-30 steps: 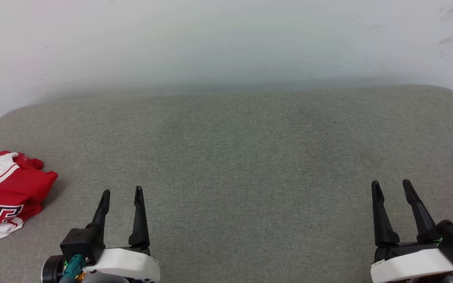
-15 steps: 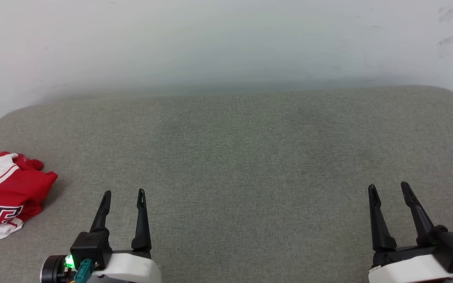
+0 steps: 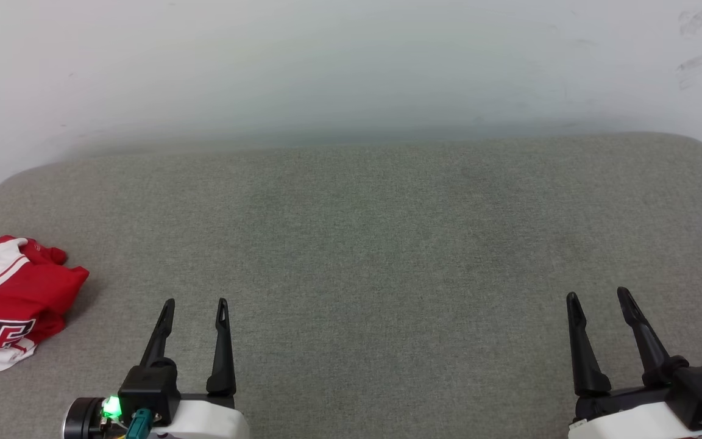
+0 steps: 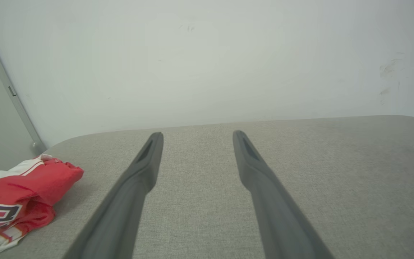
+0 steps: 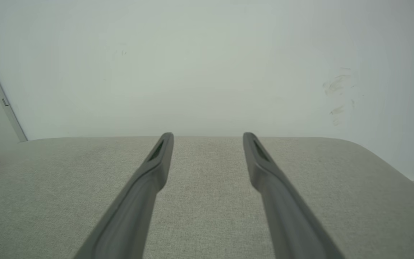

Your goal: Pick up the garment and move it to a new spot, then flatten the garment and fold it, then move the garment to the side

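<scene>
Since the earlier frame you drew the left gripper and right gripper slightly back toward the robot. Both stood wide open, holding nothing, probably parked to keep the cushion clear. The garment lay bundled at the cushion's left edge, near the left gripper, untouched.

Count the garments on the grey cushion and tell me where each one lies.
1. The garment lies crumpled at the left edge of the cushion, apart from the open left end effector. More could be hidden beyond the frame.
</scene>
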`<state>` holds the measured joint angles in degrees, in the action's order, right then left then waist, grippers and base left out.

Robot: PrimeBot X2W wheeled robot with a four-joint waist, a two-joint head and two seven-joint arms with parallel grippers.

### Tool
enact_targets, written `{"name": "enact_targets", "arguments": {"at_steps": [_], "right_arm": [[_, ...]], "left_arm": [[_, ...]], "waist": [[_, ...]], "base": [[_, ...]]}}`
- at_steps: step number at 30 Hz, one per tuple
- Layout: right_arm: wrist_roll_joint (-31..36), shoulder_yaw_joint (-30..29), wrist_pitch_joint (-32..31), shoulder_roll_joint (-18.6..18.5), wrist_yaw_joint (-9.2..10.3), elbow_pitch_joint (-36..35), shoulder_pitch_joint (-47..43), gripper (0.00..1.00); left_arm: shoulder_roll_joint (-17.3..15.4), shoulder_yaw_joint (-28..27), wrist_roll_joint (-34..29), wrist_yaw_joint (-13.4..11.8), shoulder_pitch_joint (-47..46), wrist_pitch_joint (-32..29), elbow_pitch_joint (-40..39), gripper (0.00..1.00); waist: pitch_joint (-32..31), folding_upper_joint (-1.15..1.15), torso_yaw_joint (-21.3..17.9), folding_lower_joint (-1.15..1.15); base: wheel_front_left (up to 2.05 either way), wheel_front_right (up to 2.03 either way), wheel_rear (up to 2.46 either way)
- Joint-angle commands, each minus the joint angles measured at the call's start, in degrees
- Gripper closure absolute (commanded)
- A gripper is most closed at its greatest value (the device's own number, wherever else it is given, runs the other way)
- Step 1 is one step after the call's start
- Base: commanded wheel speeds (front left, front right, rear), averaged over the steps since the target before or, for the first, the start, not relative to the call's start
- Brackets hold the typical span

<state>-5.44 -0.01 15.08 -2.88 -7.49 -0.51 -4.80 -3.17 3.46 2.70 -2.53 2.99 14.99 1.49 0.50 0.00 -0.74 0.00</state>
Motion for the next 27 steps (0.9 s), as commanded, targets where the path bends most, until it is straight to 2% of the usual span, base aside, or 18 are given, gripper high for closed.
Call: {"name": "enact_targets", "arguments": {"at_steps": [1, 14, 27], "right_arm": [[-0.57, 0.02, 0.14, 0.01, 0.00, 0.11, -0.72, 0.00], [-0.49, 0.30, 0.13, 0.02, 0.00, -0.19, -1.05, 0.00], [1.01, 1.11, 0.13, 0.03, 0.00, -1.28, -1.65, 0.00]], "left_arm": [[0.12, -0.09, 0.04, 0.20, 0.27, 0.29, 0.10, 0.00], [0.26, -1.10, 1.12, 0.23, -0.20, 0.24, 0.70, 0.00], [0.29, -2.32, 2.78, -0.98, -1.03, 0.24, 1.05, 0.00]], "waist": [[-0.02, 0.00, 0.03, 0.00], [-0.02, 0.00, 1.54, 0.00], [0.14, 0.00, 11.25, 0.00]], "base": [[0.00, 0.00, 0.00], [0.00, 0.00, 0.00], [0.00, 0.00, 0.00]]}}
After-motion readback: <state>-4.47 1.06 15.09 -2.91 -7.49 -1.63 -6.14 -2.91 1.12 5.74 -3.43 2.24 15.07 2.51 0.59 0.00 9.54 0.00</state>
